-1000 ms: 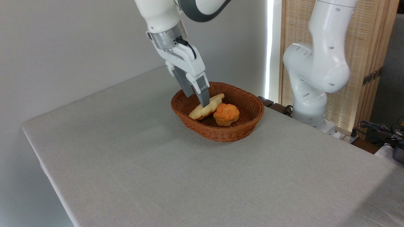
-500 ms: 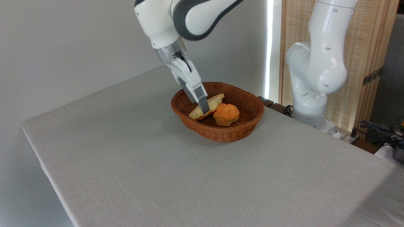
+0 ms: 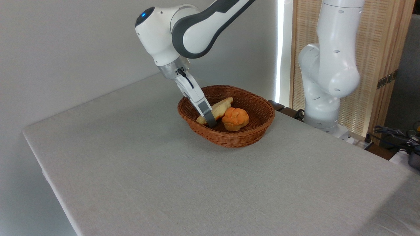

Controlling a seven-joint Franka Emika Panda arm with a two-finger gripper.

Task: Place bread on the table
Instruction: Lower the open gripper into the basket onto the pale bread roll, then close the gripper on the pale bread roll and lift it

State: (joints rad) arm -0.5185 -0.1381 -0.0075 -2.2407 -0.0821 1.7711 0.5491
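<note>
I see the bread (image 3: 220, 107) lying inside the wicker basket (image 3: 226, 136), tilted, its far end resting up against the far inner wall and its near-left end low toward the basket floor. Pale yellow, golden crust edges. It is not on the table (image 3: 164, 183) cloth.

My gripper (image 3: 210, 122) is down in the basket at the bread's near-left part. One grey finger shows in front of the loaf, crossing it, tip near the basket floor. The other finger is hidden behind it or the bread, so I cannot tell whether the fingers are apart or clamped on the loaf. Contact with the bread looks likely but I can't confirm it.

Just right of the bread, touching or nearly touching it, sits a round orange knotted bun (image 3: 235, 118), also in the basket.

The basket stands on the table toward the far right side. The rest of the grey-beige cloth near and left of it is bare.

The arm (image 3: 193, 29) comes in from the upper right, wrist angled down-right into the basket, a blue light on the joint housing. Its base column (image 3: 328, 75) stands right of the table, in front of a slatted wooden screen (image 3: 384, 49). Cables (image 3: 393, 132) lie at far right.
</note>
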